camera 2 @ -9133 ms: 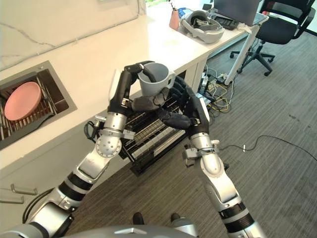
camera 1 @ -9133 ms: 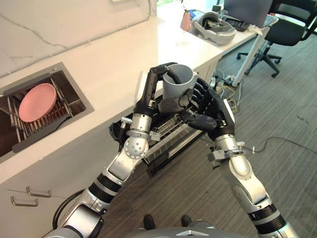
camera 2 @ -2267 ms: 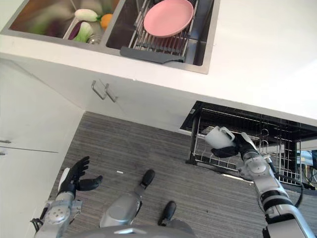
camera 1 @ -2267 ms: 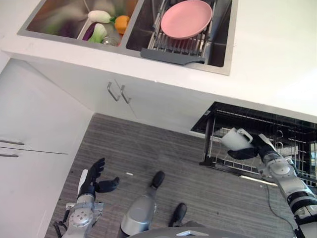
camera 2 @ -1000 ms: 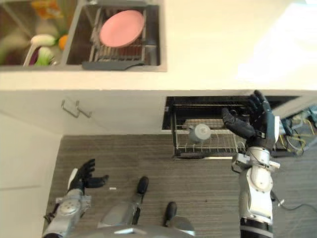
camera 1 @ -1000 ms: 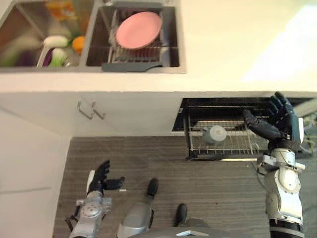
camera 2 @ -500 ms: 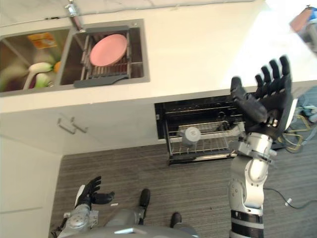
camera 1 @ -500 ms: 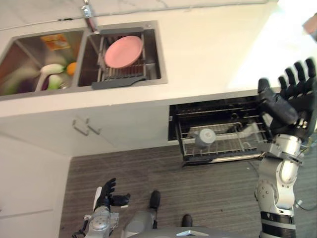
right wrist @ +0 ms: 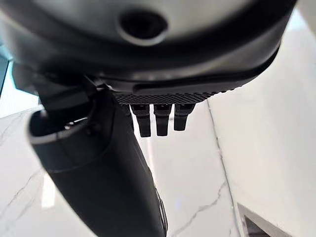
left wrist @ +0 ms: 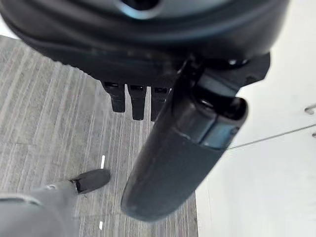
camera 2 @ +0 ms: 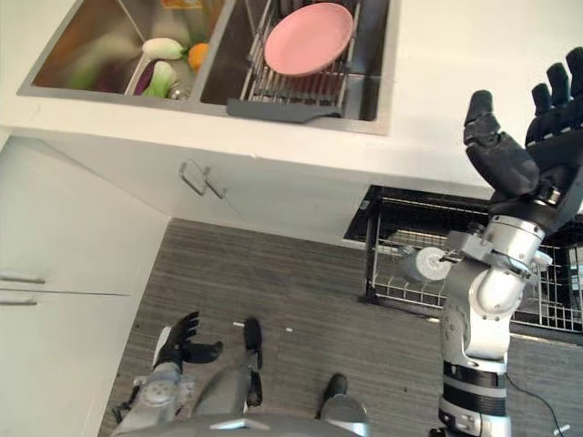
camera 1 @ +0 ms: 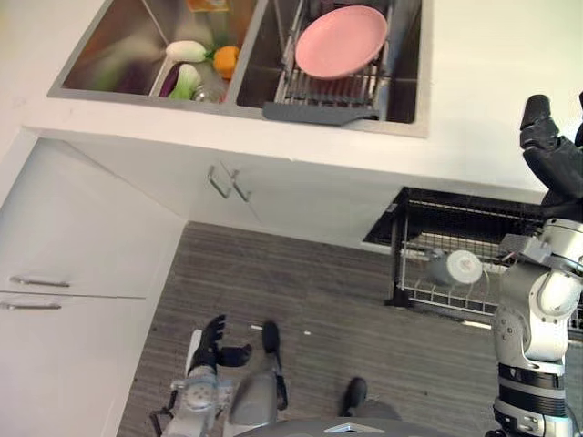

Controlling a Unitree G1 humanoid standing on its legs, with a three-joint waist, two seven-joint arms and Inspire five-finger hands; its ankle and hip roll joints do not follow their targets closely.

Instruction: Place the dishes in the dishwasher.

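Pink plate (camera 1: 341, 41): on the rack in the sink (camera 1: 405, 82), well left of the dishwasher rack (camera 2: 547, 314).
Mug (camera 2: 421, 264): lying in the dishwasher rack.
Right hand (camera 2: 533, 150): raised, fingers spread, empty.
Left hand (camera 2: 178, 344): low, relaxed, empty.
Advice: reach for the plate's rim, lift clear of the tines.

A white countertop (camera 2: 437, 82) runs across the top, with a steel double sink (camera 2: 91, 55) sunk into it. White cabinets (camera 1: 82, 264) with metal handles (camera 1: 226, 180) stand below. The floor (camera 1: 310, 300) is grey striped carpet.
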